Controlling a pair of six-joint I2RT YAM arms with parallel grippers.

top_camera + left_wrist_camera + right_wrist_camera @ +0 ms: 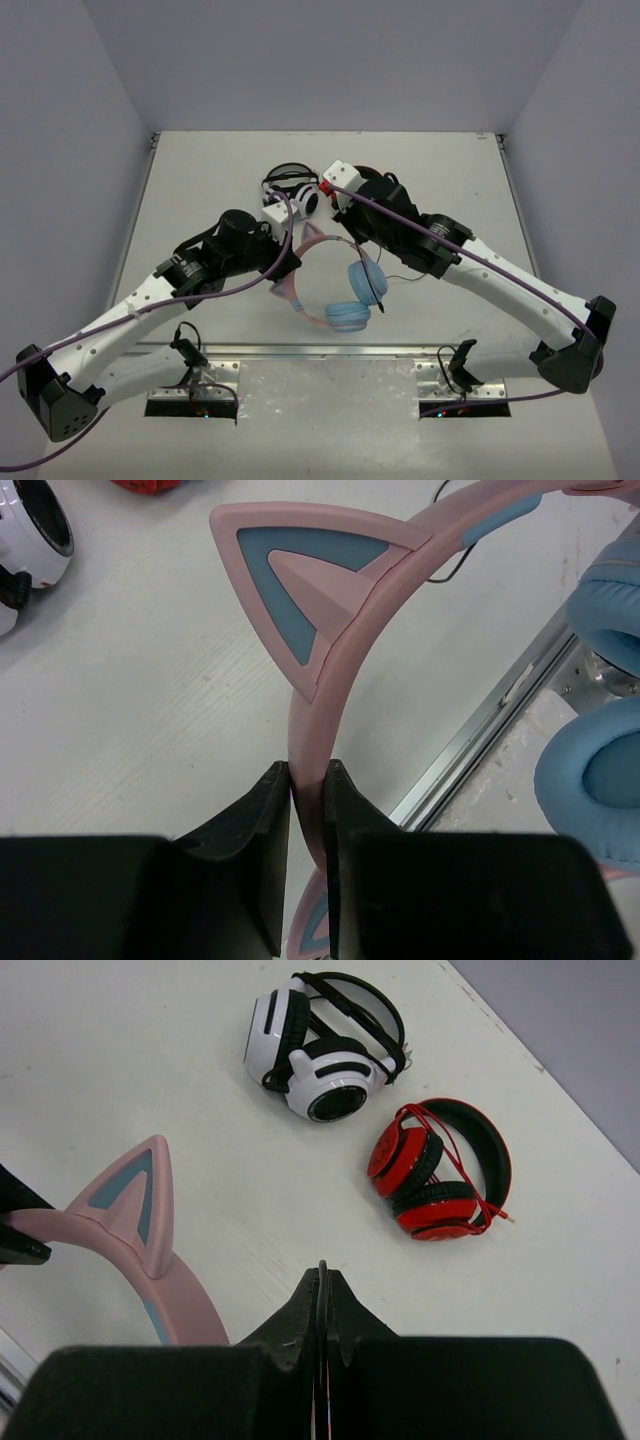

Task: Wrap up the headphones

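White table, grey walls: above the middle of the table I hold the headphones, which I judge light with a stiff, springy band. The left gripper is clamped on the pink headband below one ear, a sound hold. The right gripper is closed tight. Whether the limp, snag-prone cable runs between its fingers, I cannot tell.

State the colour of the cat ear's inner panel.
The panel is light blue, framed in pink; clearest from the left wrist.
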